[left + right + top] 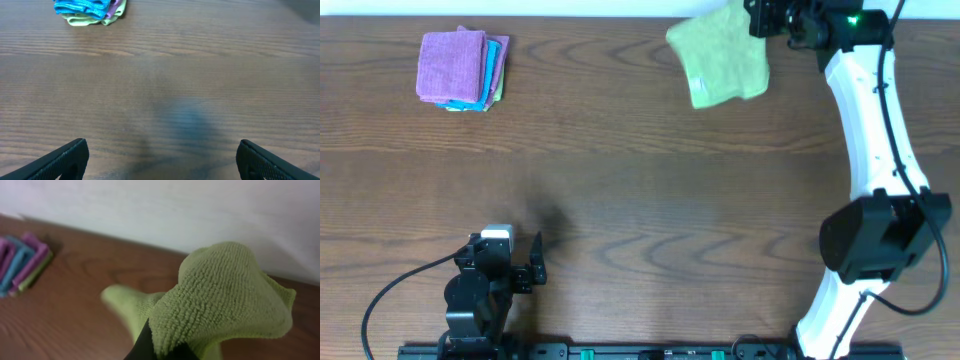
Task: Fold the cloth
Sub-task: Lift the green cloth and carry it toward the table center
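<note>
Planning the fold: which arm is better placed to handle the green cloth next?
Right. The right pincer is shut on the cloth; the left pincer sits open, far from it.

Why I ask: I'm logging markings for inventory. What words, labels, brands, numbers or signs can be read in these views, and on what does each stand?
No text can be read in any view.
lime-green cloth: the pale patch at its lower corner may be a tag; too small to read.
stack of folded cloths: no lettering visible.
right arm: no text; only a green light.
</note>
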